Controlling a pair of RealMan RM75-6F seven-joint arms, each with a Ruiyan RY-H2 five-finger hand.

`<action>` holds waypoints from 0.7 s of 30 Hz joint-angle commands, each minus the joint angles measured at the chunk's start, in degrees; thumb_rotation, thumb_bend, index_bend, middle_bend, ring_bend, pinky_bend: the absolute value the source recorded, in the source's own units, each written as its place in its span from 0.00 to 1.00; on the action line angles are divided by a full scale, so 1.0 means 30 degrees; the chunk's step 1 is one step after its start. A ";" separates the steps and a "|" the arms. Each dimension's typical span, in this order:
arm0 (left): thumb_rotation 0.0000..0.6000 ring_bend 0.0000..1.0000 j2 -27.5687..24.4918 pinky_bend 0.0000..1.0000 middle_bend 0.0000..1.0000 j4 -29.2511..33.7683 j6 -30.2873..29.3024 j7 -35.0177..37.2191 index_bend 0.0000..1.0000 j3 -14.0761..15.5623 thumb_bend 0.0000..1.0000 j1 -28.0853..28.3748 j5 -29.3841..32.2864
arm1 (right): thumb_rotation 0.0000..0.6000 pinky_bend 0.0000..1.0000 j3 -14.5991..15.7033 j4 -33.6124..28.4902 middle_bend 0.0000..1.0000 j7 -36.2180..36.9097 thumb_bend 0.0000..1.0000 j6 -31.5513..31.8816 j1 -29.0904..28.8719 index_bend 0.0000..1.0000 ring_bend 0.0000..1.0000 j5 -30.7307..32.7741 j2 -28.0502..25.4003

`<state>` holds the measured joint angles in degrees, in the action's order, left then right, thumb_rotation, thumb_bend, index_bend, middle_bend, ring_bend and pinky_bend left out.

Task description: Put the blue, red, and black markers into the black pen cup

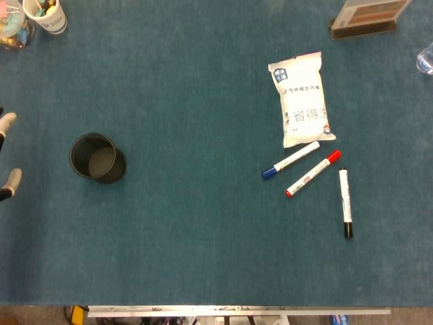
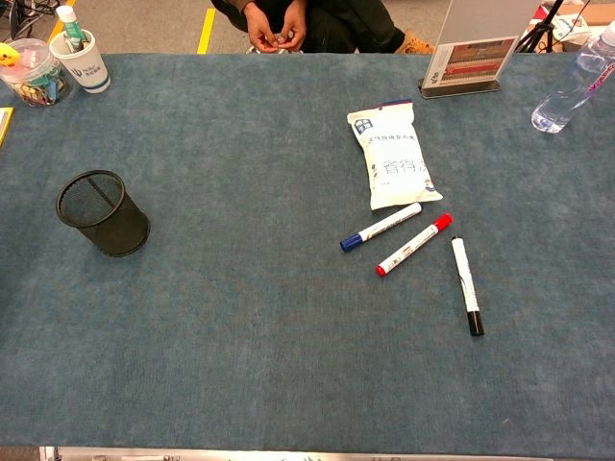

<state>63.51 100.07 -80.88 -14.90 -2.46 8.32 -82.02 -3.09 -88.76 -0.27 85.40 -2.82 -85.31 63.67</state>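
Here, three markers (image 2: 413,245) lie far from the cup (image 2: 103,212); a carried marker could tip it. Left hand (image 1: 8,156) barely visible, fingers' state unclear; right hand unseen.

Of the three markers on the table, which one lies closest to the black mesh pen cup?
The blue-capped marker: leftmost of the three, its blue end points toward the black mesh pen cup; red and black lie farther right.

Pen cup (image 2: 103,212) upright on surface (image 2: 250,317), left side. Three markers (image 2: 420,244) lying right of centre, side by side, well apart from cup. Packet (image 2: 392,156) just behind markers, touching the leftmost. Paper cup (image 2: 83,58) and jar (image 2: 33,72) at far left corner. Sign stand (image 2: 476,53) and bottle (image 2: 572,86) far right.
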 commanded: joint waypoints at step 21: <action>1.00 0.12 0.0720 0.19 0.11 -0.2285 0.3004 0.7381 0.11 0.0006 0.27 0.1213 0.0136 | 1.00 0.24 -0.1274 -0.0241 0.35 0.1365 0.12 0.1157 -0.0222 0.18 0.27 0.0039 -0.0454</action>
<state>65.00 94.94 -74.31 2.47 -2.53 11.02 -81.89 -6.83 -89.39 3.78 88.89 -3.40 -85.13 62.34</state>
